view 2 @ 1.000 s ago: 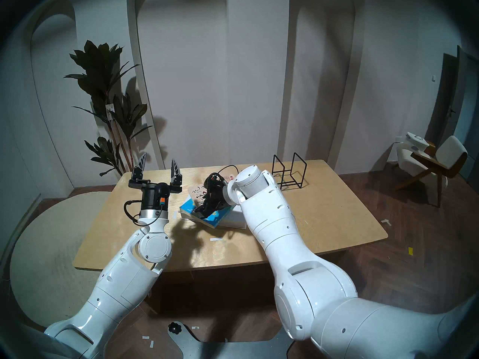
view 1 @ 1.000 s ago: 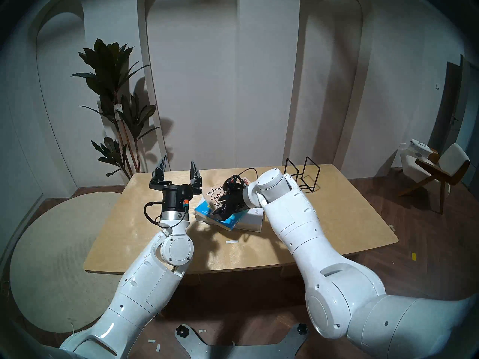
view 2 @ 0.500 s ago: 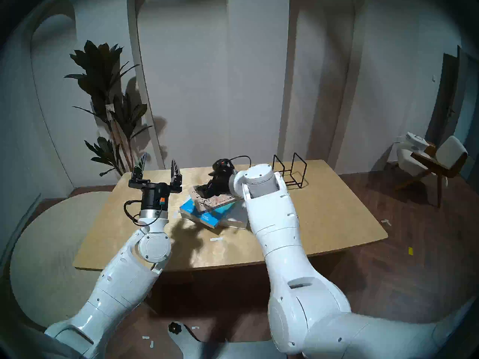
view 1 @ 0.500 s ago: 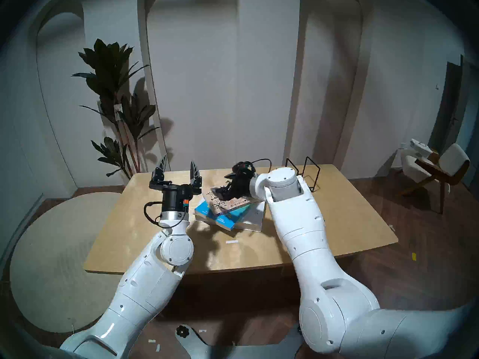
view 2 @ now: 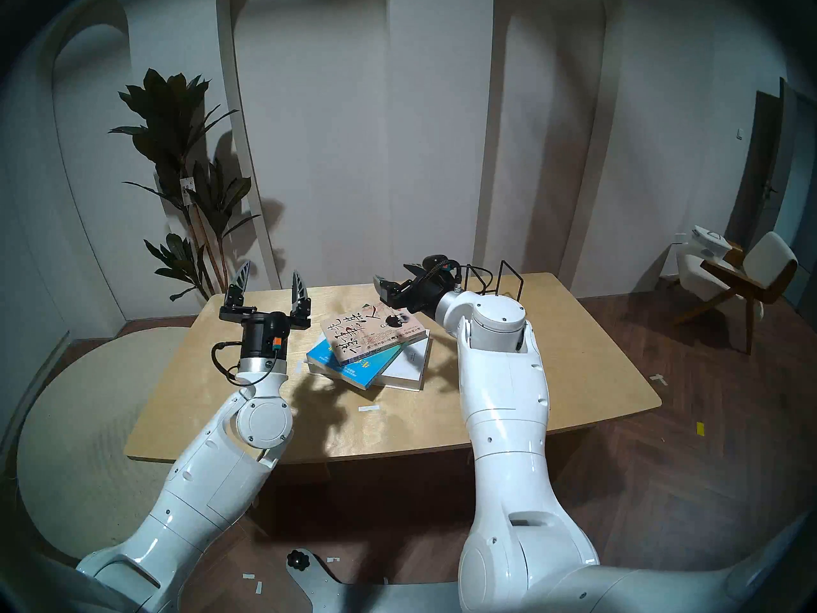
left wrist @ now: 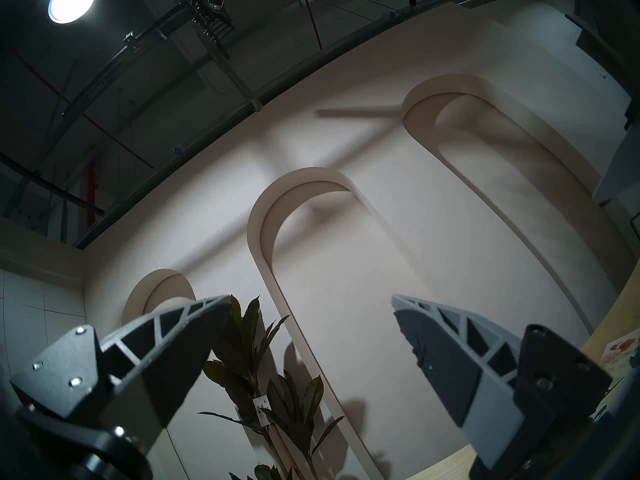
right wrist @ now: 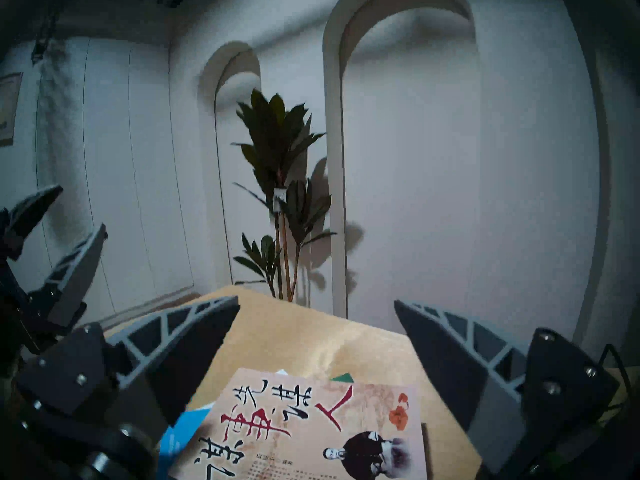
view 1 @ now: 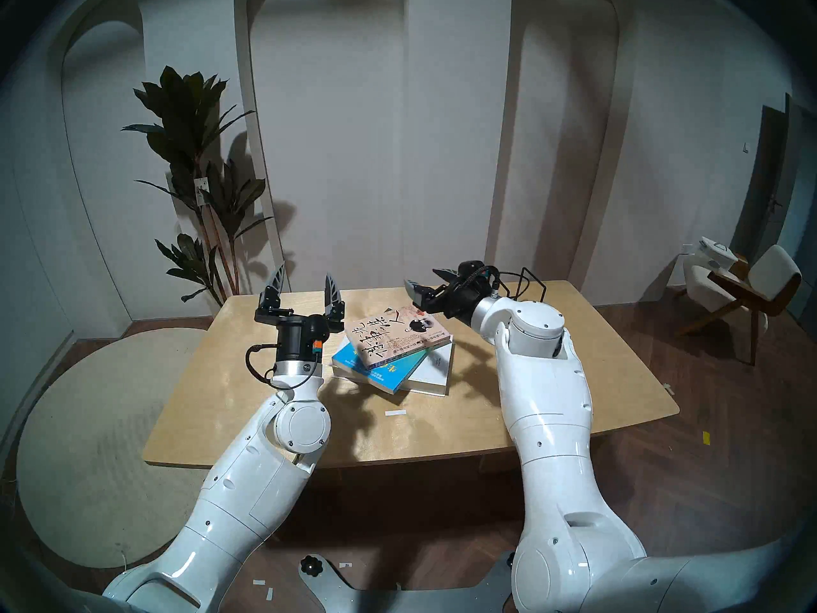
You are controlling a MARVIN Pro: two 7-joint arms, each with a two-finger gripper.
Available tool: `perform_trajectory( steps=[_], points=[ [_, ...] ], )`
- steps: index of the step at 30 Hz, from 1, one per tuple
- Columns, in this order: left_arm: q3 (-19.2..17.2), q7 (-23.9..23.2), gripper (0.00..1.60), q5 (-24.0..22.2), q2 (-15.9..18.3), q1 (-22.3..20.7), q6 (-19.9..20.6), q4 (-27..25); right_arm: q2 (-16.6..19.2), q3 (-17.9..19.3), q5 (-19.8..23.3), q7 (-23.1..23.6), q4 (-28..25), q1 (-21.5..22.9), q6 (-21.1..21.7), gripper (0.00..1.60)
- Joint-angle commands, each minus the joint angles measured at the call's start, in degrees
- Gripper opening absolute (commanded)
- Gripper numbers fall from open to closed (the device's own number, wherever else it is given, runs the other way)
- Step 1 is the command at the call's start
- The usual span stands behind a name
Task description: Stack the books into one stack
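Wooden table [view 1: 490, 374] | our three-book stack [view 1: 398, 355] fanned, beige-pink book [view 1: 395, 335] long axis slanting far-right | left gripper [view 1: 305, 285], right gripper [view 1: 426, 280] gape empty

Beige-pink book [view 1: 395, 339] on top, big black calligraphy with a red character across it. Blue-green book [view 1: 385, 369] beneath, white book [view 1: 435, 369] lowest, all on the pale wooden table [view 1: 552, 377].

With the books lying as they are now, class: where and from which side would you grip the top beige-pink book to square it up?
Probably the right-hand corner of the beige-pink book, coming in level from the right gripper side. It lies flat but skewed, and that corner overhangs the blue-green book, leaving room for a finger beneath. Both grippers are open and empty.
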Motion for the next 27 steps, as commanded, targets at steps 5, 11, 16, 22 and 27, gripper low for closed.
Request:
perform_trajectory(
  steps=[5,11,16,22,27],
  points=[
    [-0.2,-0.1,1.6,0.0,-0.1,-0.8,-0.1,-1.0,3.9,-0.6,9.7,-10.7,-8.8,-7.7,-0.3,1.6],
    [-0.3,-0.2,1.6,0.0,-0.1,-0.8,-0.1,-1.1,5.3,-2.8,13.2,-18.0,-12.9,-10.8,-0.3,1.6],
    [-0.3,-0.3,1.6,0.0,-0.1,-0.7,-0.1,-1.1,5.5,-2.3,13.9,-19.0,-14.0,-11.6,-0.7,1.6],
    [-0.4,-0.4,1.6,0.0,-0.2,-0.7,-0.1,-1.2,5.7,-1.2,14.0,-18.2,-11.2,-8.8,1.5,1.6],
    [-0.4,-0.4,1.6,0.1,-0.2,-0.7,-0.1,-1.2,6.7,-1.6,13.2,-18.5,-8.9,-7.7,0.4,1.6]
  ],
)
